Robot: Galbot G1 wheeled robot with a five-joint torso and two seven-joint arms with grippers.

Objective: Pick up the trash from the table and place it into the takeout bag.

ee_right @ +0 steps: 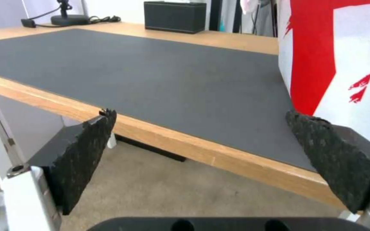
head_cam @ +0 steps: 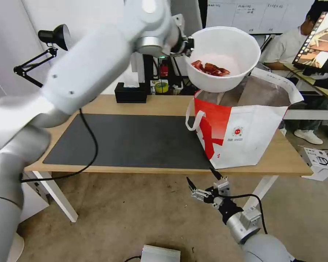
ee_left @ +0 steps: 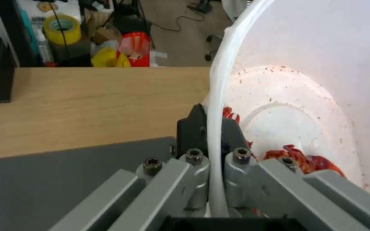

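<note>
place: an office or lab workroom
desk: long light-wood table (head_cam: 164,103) on white legs, dark grey mat (head_cam: 131,140) on top
far left: black desk lamp (head_cam: 54,36) on a jointed arm
far right: monitor (head_cam: 319,42) lit on another desk, whiteboard (head_cam: 251,14) on the wall
behind desk: roll of yellow tape (ee_left: 63,29), cables, clutter
floor: plain beige carpet (head_cam: 135,214)

The bowl (head_cam: 222,58) was smooth, thin white plastic, faintly glossy and smeared with red specks. The worktop (head_cam: 164,105) showed light wood grain under a matt dark grey mat (head_cam: 135,142). The takeout bag (head_cam: 244,134) looked like smooth coated fabric. The right hand (head_cam: 204,182) had rough, pitted black pads (ee_right: 86,144).
</note>
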